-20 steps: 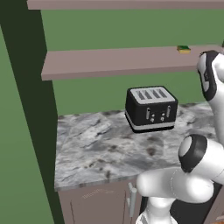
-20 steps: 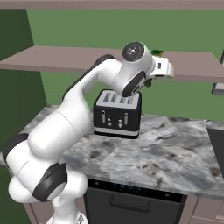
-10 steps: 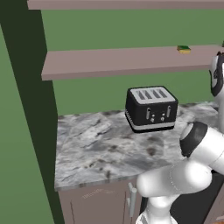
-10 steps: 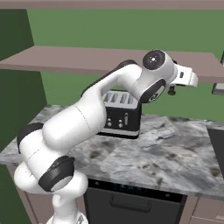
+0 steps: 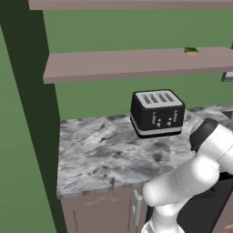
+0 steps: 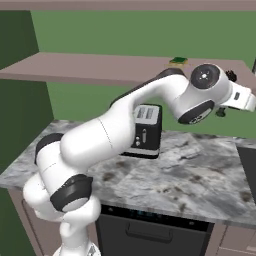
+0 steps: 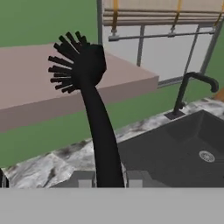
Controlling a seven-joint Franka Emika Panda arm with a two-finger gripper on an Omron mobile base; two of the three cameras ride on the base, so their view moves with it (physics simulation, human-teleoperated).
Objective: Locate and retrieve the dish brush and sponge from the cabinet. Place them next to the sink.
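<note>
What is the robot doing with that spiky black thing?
That is a dish brush. The robot's hand is shut on its handle, holding it up over the counter near the dark sink. The little green and yellow sponge lies on the cabinet shelf above the toaster, not yet fetched.

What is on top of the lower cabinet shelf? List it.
The sponge, green side up, lies on the cabinet shelf near its right end. Nothing else shows on the visible boards; the shelf's far right runs out of frame.
</note>
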